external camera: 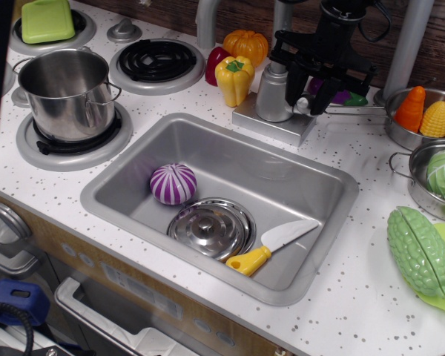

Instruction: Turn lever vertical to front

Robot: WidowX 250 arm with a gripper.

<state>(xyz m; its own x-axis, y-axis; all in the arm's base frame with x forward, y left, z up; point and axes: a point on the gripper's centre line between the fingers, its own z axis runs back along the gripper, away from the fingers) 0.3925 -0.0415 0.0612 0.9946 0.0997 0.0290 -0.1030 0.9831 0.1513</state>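
The grey faucet (271, 95) stands on its plate behind the sink. My black gripper (305, 98) hangs down at the faucet's right side, jaws apart, one finger (292, 87) near the faucet body and the other further right. The lever (303, 106) sits between the fingers; only a small silver bit of it shows near the fingertips, and the rest is hidden, so I cannot tell its angle. I cannot tell whether the fingers touch it.
A thin pan handle (354, 111) runs right from the gripper to a pan with a toy carrot (410, 109) and corn. A purple eggplant (349, 97) lies behind the gripper. A yellow pepper (234, 78) and pumpkin (246, 44) stand left of the faucet. The sink (334, 182) holds an onion, lid and knife.
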